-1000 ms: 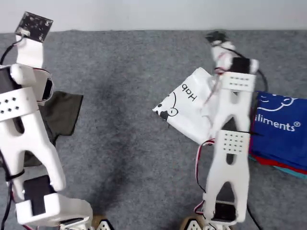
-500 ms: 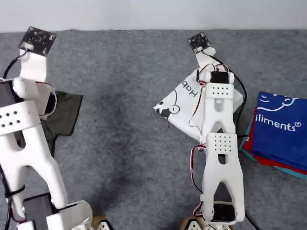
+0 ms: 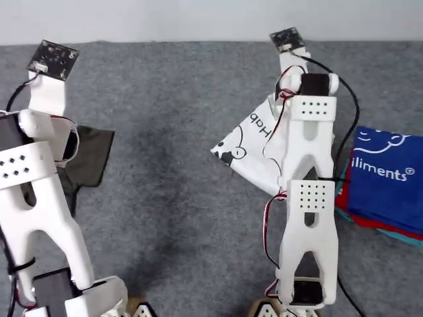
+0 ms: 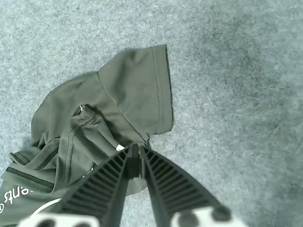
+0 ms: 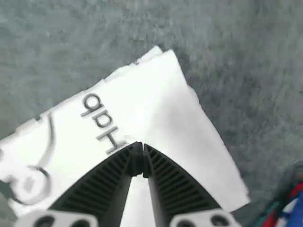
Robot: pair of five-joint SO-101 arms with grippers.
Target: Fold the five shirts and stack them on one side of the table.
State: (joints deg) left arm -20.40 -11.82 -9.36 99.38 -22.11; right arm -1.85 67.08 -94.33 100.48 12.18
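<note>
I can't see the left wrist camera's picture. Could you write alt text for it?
A crumpled dark green shirt lies on a grey table, one short sleeve spread flat. The left gripper, shut, has its tip at the shirt's edge.

Bench (image 3: 165, 178) covered in mottled grey, felt-like fabric, lighter and darker patches across its nap, plain pale wall (image 3: 165, 20) running as a strip along the far edge, soft even light, faint blurred shadows
</note>
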